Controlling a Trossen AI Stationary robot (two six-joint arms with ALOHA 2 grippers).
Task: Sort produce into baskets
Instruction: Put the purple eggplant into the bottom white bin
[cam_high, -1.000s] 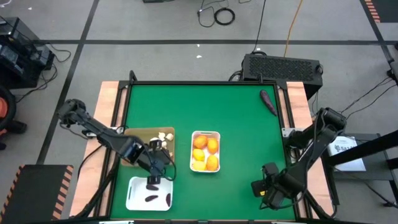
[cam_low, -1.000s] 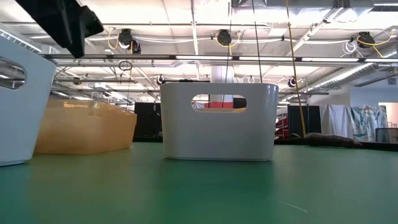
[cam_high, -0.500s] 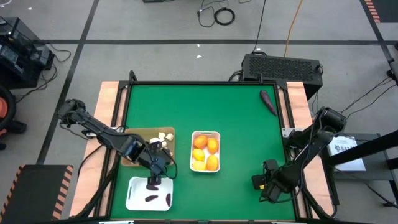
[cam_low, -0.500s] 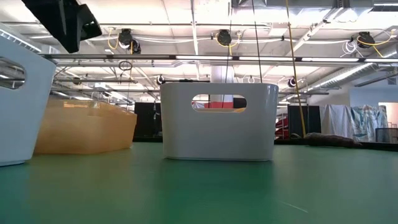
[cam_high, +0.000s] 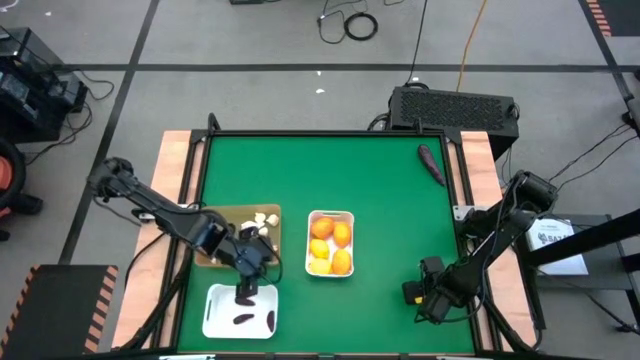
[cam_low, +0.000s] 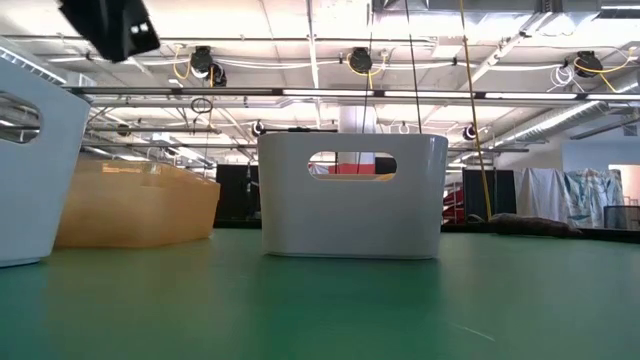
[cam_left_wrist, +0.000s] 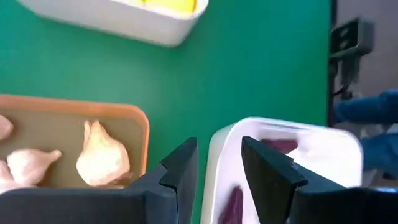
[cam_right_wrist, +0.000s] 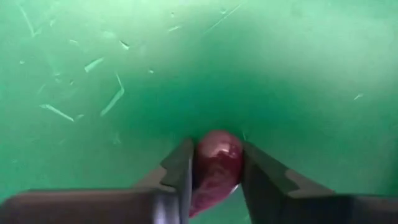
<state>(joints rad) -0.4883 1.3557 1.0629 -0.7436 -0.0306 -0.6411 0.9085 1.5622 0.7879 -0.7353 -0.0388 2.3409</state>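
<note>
Purple vegetable sits clamped between the right gripper fingers, just above bare green table, well off from the white tray with the other purple pieces. Left gripper hangs over that tray's rim beside the tan tray of garlic, fingers parted, holding nothing. Risk: grip looks near the tip, so it may slip or swing in transit; the arms could also crowd at the tray.

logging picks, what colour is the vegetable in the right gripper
Dark reddish purple vegetable; the right wrist view shows it best.
</note>
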